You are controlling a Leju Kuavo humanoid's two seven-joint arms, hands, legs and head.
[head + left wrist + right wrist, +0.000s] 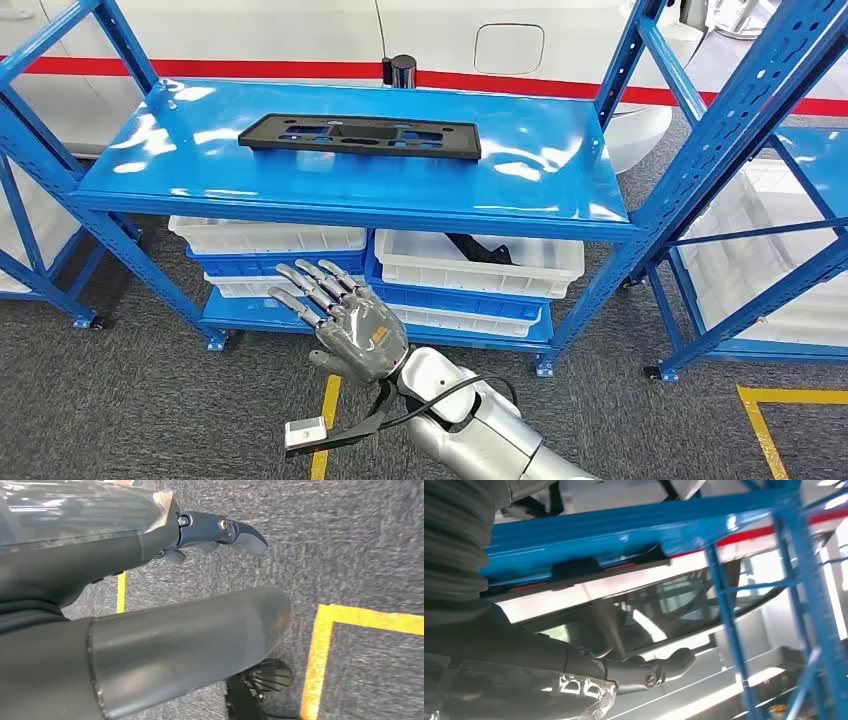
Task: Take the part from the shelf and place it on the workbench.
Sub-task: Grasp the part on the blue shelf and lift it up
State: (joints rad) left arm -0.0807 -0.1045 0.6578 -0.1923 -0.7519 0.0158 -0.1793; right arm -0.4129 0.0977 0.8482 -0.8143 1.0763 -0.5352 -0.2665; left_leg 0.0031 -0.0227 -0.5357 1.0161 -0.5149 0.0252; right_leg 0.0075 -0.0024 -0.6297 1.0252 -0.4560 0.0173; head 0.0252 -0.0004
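Note:
A long flat black part (pixel 360 135) with several cut-outs lies on the top level of the blue shelf (pixel 540 195), near its back. My right hand (pixel 345 320) is raised in front of the shelf, below the top level's front edge, with fingers spread and holding nothing. In the right wrist view the black part (pixel 574 570) shows edge-on on the blue shelf (pixel 624 522), beyond my fingers (pixel 659 667). My left hand (pixel 220 532) hangs over the grey floor with a finger stretched out and nothing in it.
White bins (pixel 480 265) fill the lower shelf levels; one holds a dark piece (pixel 482 248). A second blue rack (pixel 770 200) stands to the right. Yellow floor tape (pixel 765 425) marks the grey carpet. A white body with a red stripe (pixel 300 68) stands behind the shelf.

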